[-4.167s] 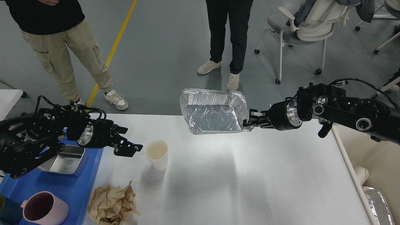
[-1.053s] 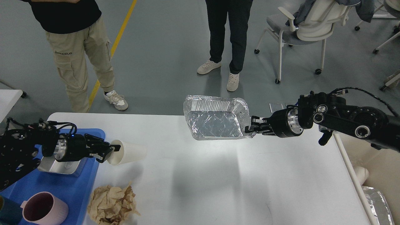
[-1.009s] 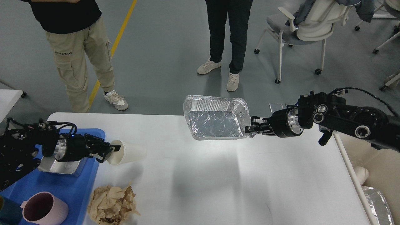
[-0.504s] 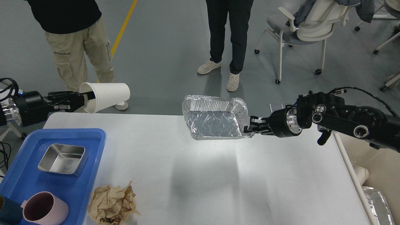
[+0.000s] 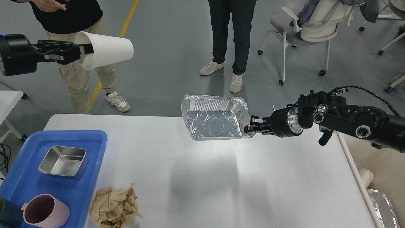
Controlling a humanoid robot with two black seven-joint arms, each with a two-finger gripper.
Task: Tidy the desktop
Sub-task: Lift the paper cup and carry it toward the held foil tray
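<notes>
1. The desktop (image 5: 202,177) fills the lower middle of the frame: wide, white, matte, with rounded corners.
2. On its lower left lie a blue tray (image 5: 19,185) and crumpled brown paper (image 5: 114,206).
3. Upper left, the left gripper (image 5: 83,50) is clamped on a white paper cup (image 5: 106,52), held sideways.
4. Centre right, the right gripper (image 5: 251,128) pinches a foil tray (image 5: 215,122) by its rim, above the desktop.

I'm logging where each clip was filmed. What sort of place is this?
Probably an indoor lab or workshop: a grey floor with a yellow line, wheeled office chairs, and people standing by the white desktop.
</notes>
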